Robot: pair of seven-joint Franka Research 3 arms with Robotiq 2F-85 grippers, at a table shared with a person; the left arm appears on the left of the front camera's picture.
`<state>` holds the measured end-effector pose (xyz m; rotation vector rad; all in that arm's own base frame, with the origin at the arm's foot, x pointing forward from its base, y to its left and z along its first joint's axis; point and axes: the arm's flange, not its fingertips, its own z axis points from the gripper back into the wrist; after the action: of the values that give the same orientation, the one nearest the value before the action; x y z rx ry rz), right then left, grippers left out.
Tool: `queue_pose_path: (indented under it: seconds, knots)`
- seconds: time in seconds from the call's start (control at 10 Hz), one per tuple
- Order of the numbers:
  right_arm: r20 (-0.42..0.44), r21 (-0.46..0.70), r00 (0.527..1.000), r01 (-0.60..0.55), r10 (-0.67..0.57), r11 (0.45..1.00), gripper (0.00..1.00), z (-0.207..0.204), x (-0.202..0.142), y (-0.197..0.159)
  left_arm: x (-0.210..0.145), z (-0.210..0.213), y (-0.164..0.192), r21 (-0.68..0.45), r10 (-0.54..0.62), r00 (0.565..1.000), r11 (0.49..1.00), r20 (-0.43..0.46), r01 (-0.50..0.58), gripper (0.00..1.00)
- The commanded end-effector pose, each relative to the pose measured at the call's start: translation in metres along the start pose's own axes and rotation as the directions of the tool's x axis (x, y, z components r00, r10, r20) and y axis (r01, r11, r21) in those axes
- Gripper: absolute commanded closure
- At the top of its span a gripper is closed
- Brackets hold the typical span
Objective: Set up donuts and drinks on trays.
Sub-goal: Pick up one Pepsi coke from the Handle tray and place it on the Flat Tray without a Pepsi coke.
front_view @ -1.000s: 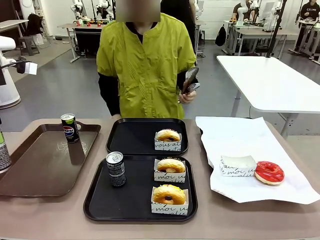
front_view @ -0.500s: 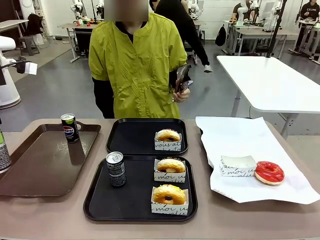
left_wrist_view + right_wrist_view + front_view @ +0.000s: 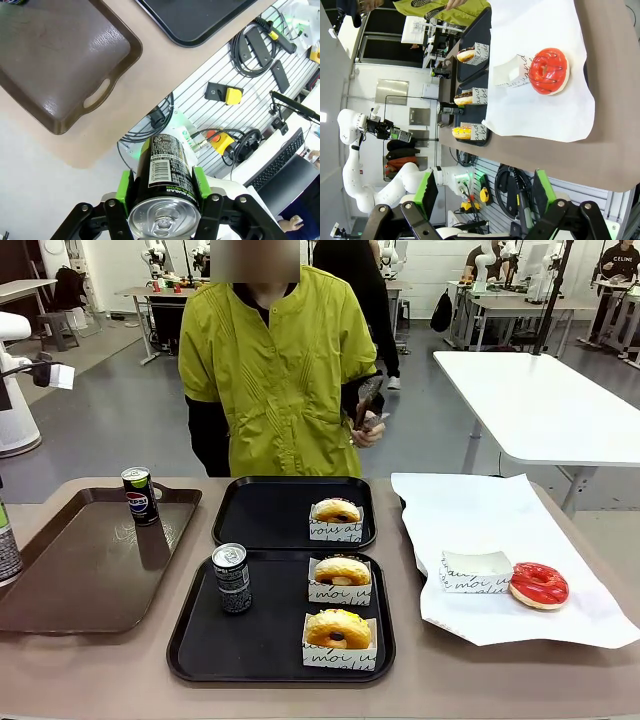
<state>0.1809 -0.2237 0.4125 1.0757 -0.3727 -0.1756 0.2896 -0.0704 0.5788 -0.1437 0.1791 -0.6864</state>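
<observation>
I'm seeing the person (image 3: 280,370) standing at the far side, gripping tongs (image 3: 366,395). The brown tray (image 3: 70,580) is sitting on my left, a Pepsi can (image 3: 138,495) standing on its far end. Paper (image 3: 470,510) is lying on the right, carrying a red donut (image 3: 539,585) just beside an empty box (image 3: 475,570). The far tray (image 3: 260,515) is holding the far donut (image 3: 337,512), boxed. The near tray (image 3: 200,640) is holding the mid donut (image 3: 342,572), the near donut (image 3: 338,630) and a grey can (image 3: 232,578). My left gripper (image 3: 161,185) is clamping a black can (image 3: 167,167). My right gripper (image 3: 485,192) is gaping wide, empty.

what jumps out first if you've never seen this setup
The person in the lime-green jacket stands at the far side, holding tongs. Next comes the red donut on white paper at the right, and the left end effector clamped on a dark can.
</observation>
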Motion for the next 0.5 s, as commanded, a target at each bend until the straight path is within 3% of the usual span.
queue_pose_path:
  seconds: [0.0,0.2,0.4]
  knots:
    - [0.01,0.022,1.0,-0.015,0.014,1.0,0.0,-0.001,0.0,0.0,0.001,0.003,-0.001,0.008,0.002,1.0,1.0,0.006,-0.002,0.42]
    - [0.01,0.022,1.0,-0.015,0.014,1.0,0.0,-0.001,0.0,0.0,0.0,0.0,0.0,0.0,0.0,1.0,1.0,0.0,0.0,0.42]
    - [0.01,0.022,1.0,-0.015,0.014,1.0,0.0,-0.001,0.0,0.0,0.035,0.013,0.004,0.039,-0.055,0.998,0.998,-0.004,0.055,0.42]
